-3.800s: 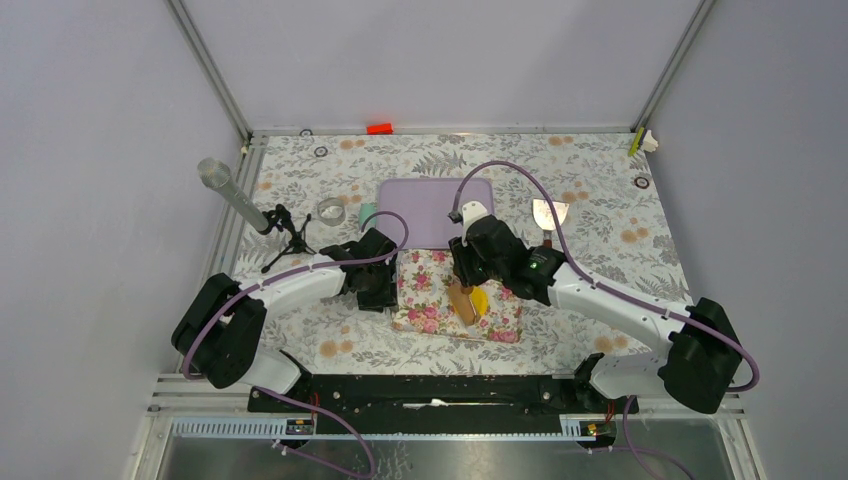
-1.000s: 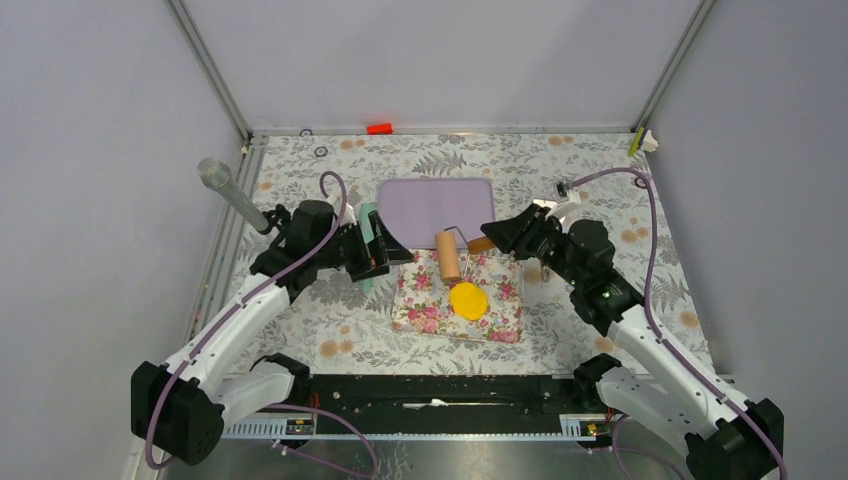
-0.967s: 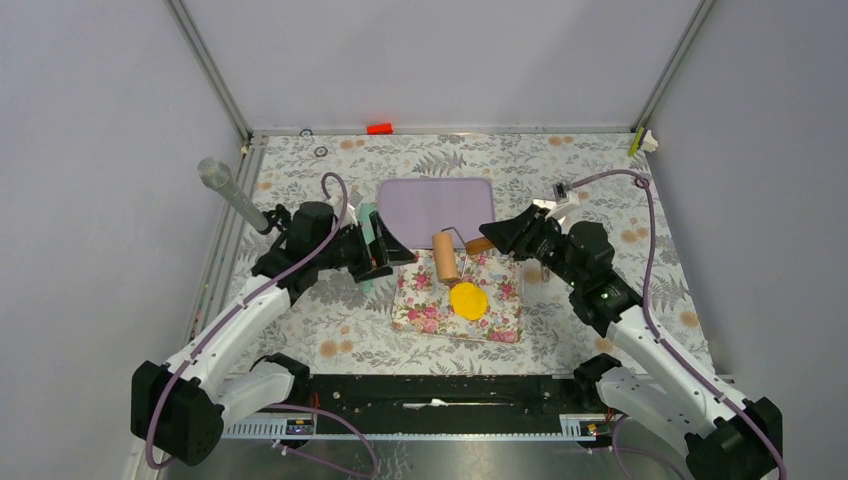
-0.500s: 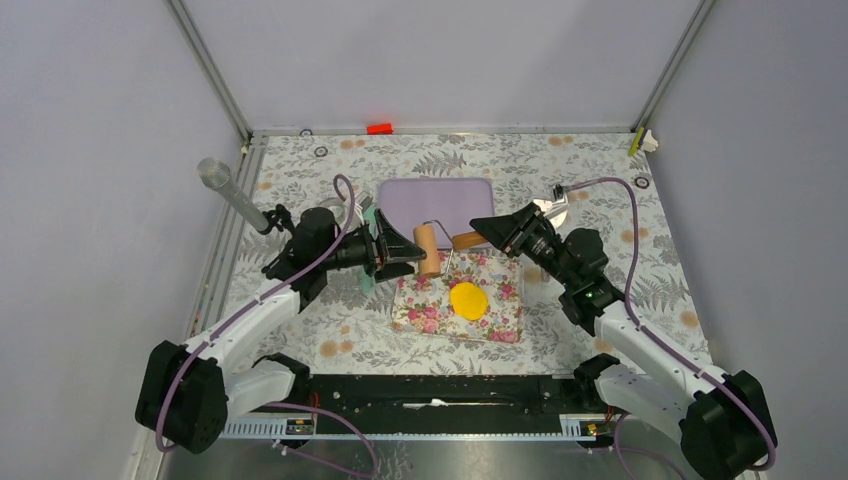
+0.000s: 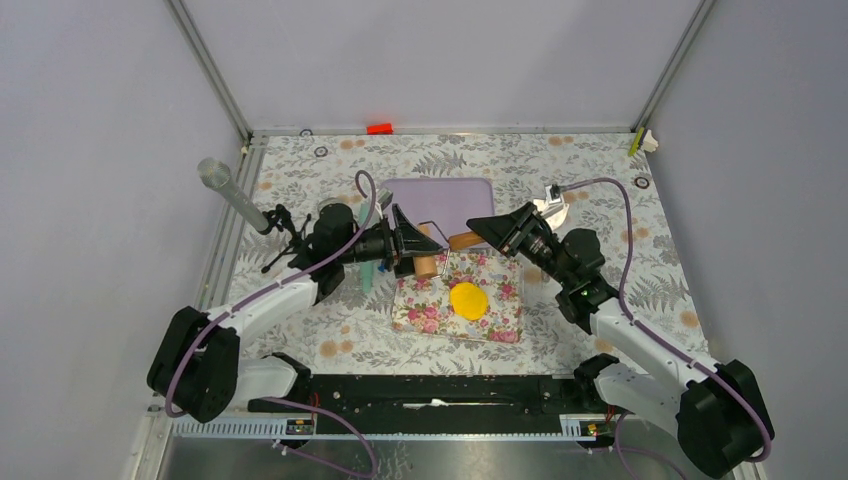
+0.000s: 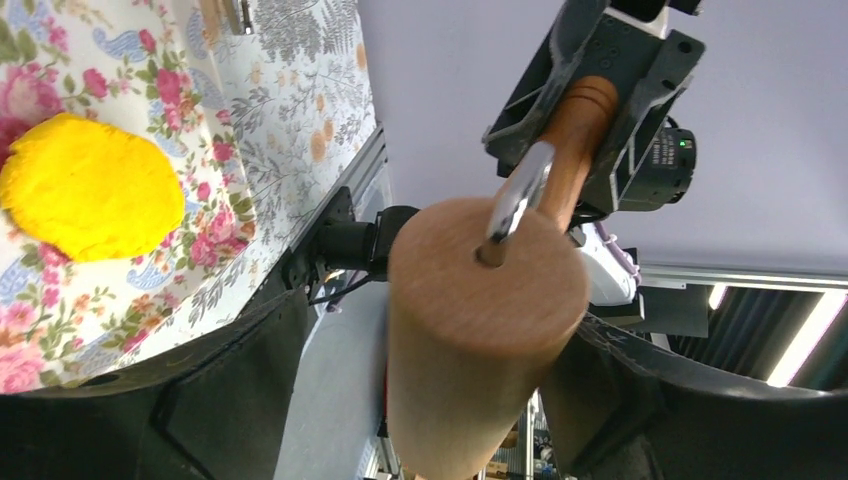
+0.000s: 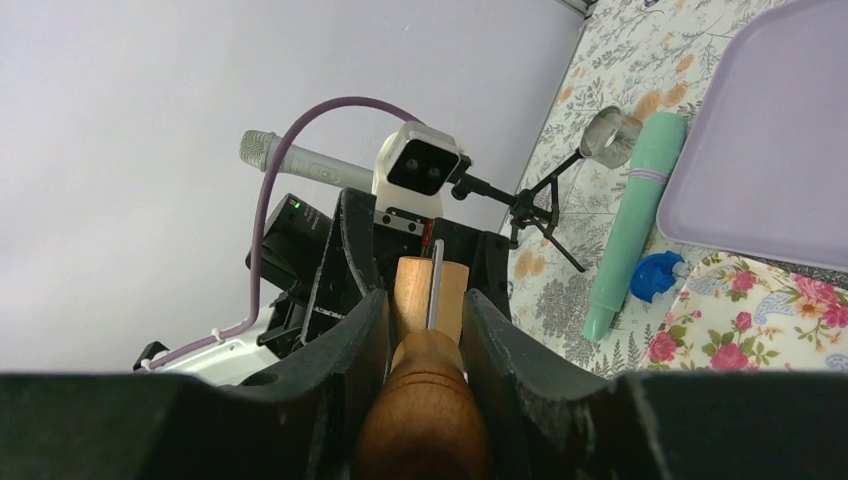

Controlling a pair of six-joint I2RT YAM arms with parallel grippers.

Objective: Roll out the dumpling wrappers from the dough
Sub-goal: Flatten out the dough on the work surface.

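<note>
Bright yellow dough (image 5: 468,299), centre, on a cream mat (image 5: 420,305) printed with pink roses; tan wooden roller (image 5: 427,263); lavender tray (image 5: 450,195) above; white tablecloth (image 5: 600,210) with grey ferns and orange blossoms; mint-green tool (image 7: 632,215), left.

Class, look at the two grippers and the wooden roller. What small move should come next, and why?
Probably the left gripper should close on the drum of the roller. Its fingers stand open on either side of the drum with a gap showing. The right gripper is shut on the handle and holds the roller apart from the dough. It looks like a handover.
</note>
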